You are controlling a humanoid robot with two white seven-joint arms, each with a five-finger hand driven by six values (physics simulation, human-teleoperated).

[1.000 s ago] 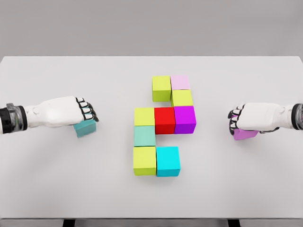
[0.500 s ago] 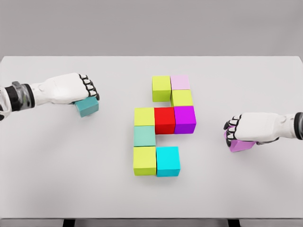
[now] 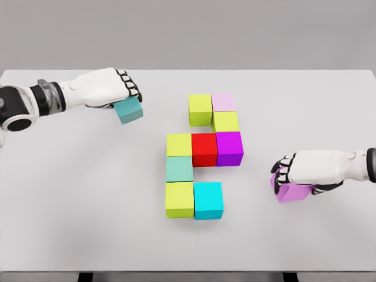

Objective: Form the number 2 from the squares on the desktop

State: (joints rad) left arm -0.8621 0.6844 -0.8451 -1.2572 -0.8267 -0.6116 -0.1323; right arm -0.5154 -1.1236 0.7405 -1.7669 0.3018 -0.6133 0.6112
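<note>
Left hand (image 3: pixel 108 88) closed around a teal cube (image 3: pixel 128 110) at far left of the block cluster (image 3: pixel 200 155), right hand (image 3: pixel 308 167) curled over a pink-violet cube (image 3: pixel 291 189) at near right, both cubes well apart from the cluster mid-table (image 3: pixel 70 194).

Left hand (image 3: pixel 108 88) and right hand (image 3: pixel 302 169) — both curled, palms down

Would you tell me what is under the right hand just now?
A pink-violet block sits under the right hand, whose fingers curl over its top. The block's top face and far side are covered.
</note>
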